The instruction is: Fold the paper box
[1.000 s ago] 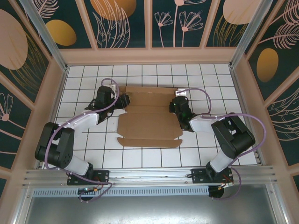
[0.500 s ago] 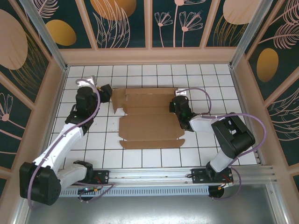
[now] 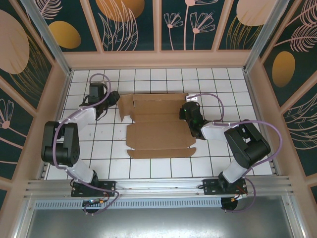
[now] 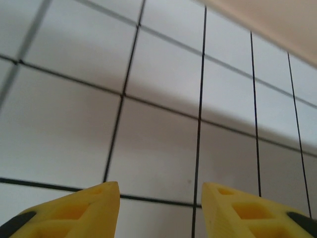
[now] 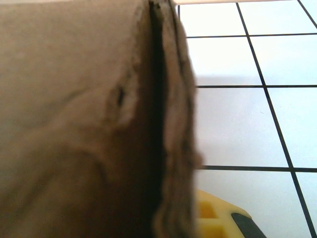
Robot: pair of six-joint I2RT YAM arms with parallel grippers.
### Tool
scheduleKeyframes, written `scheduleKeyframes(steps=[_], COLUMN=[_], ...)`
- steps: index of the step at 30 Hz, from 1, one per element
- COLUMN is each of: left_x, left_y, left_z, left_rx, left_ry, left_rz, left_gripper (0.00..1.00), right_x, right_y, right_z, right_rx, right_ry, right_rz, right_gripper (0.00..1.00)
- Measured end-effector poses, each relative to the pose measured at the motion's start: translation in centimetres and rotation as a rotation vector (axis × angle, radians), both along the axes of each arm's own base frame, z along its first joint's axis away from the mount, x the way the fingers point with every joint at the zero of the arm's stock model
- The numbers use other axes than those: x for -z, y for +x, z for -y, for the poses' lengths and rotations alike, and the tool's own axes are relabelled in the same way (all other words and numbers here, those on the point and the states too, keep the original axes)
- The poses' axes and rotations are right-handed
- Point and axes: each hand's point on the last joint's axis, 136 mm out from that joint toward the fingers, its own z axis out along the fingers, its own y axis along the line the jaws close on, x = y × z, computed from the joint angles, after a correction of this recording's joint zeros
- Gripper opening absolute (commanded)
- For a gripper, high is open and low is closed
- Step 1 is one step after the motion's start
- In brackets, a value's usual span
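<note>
The brown corrugated cardboard box blank (image 3: 158, 133) lies mostly flat at the middle of the white tiled counter (image 3: 148, 168), between the two arms. In the right wrist view the blank (image 5: 74, 124) sits so near the lens that its surface is blurred. A dark fold seam runs down it, and which flap this is cannot be told there. The cardboard hides one finger of the right tool (image 3: 189, 113). A corner of the other yellow finger (image 5: 215, 218) shows at the bottom, cut by the frame edge, tight against the cardboard. The right tool is clamped on the blank's right edge. From above, the black wrist body covers the contact point.

The left tool (image 3: 115, 97) sits just beside the blank's left flap; whether they touch cannot be judged from above. Its two yellow fingers (image 4: 89, 213) are cut off at the frame bottom. They stand moderately apart with bare tile between them, holding nothing.

Purple cables (image 3: 205, 96) loop over each arm. Tan-framed wall panels with dark floral print (image 3: 158, 25) enclose the counter on three sides. An aluminium rail (image 3: 158, 184) carries the arm bases at the near edge.
</note>
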Motion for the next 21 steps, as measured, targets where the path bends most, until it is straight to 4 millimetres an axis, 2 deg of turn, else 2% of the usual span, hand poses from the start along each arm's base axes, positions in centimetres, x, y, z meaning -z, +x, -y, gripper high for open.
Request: scheduleKeyframes(steps=[3, 6, 11, 18, 21], left_x=[1.4, 1.8, 0.8, 0.3, -0.1], left_y=[-1.7, -3.2, -4.3, -6.0, -6.4], left_z=[1.0, 1.7, 3.2, 8.4, 8.6], left_rx=[0.038, 0.066, 0.119, 0.267, 0.271], left_ry=[-0.063, -0.107, -0.172, -0.185, -0.173], left_rz=[-0.034, -0.052, -0.032, -0.029, -0.026], left_gripper=[0.48, 0.48, 0.49, 0.5, 0.5], right_x=[0.0, 0.0, 0.0, 0.0, 0.0], right_y=[0.0, 0.0, 0.0, 0.1, 0.2], right_z=[0.0, 0.0, 0.0, 0.0, 0.2], right_rx=[0.0, 0.0, 0.0, 0.001, 0.007], right_ry=[0.0, 0.0, 0.0, 0.0, 0.0], right_rz=[0.0, 0.0, 0.0, 0.0, -0.001], right_gripper=[0.0, 0.0, 0.0, 0.0, 0.0])
